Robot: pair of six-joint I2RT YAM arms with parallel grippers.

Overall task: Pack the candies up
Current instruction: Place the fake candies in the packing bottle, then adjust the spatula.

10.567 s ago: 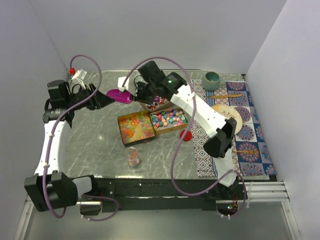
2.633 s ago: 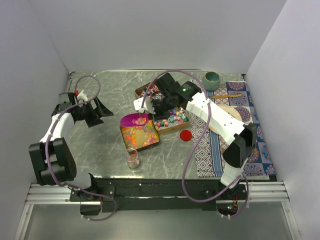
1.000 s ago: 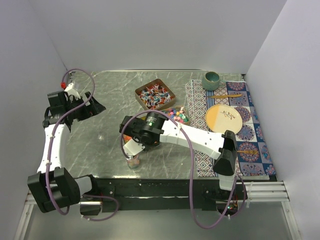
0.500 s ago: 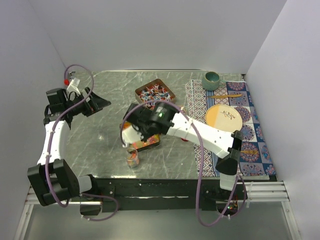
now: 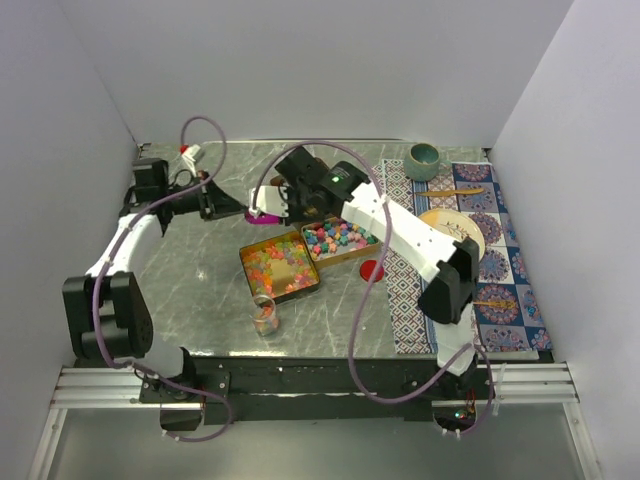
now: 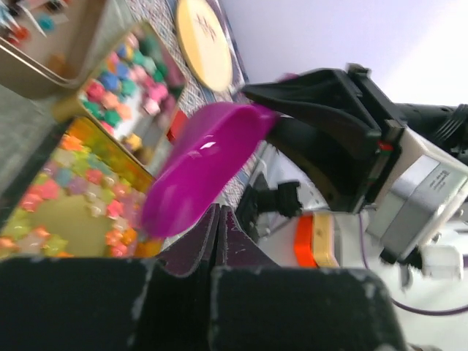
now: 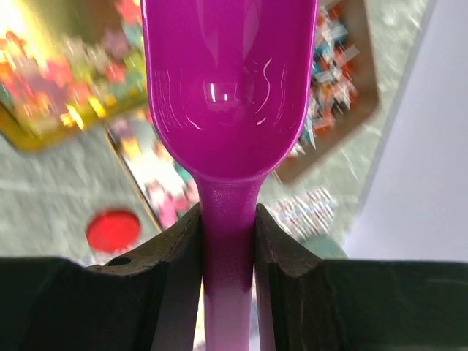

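The candies lie in open tins: orange-yellow jelly bits (image 5: 280,266) (image 6: 69,194), pastel balls (image 5: 340,238) (image 6: 131,80) and wrapped pieces (image 7: 333,44) behind them. A small glass jar (image 5: 265,313) near the front edge holds some mixed candies. My right gripper (image 5: 277,205) (image 7: 228,219) is shut on the handle of a purple scoop (image 5: 262,217) (image 7: 227,88), whose bowl is empty, above the back left of the tins. My left gripper (image 5: 238,209) (image 6: 218,212) is shut with nothing between its fingers, its tips right under the scoop (image 6: 205,168).
A flat red lid (image 5: 372,269) (image 7: 113,230) lies right of the tins. A patterned placemat (image 5: 505,270) on the right carries a round plate (image 5: 455,235), a green bowl (image 5: 424,156) and wooden spoons. The walls stand close on three sides.
My right arm has lowered the scoop a little and moved it above the tins. My left gripper has swung right to the scoop and gone from open to shut.
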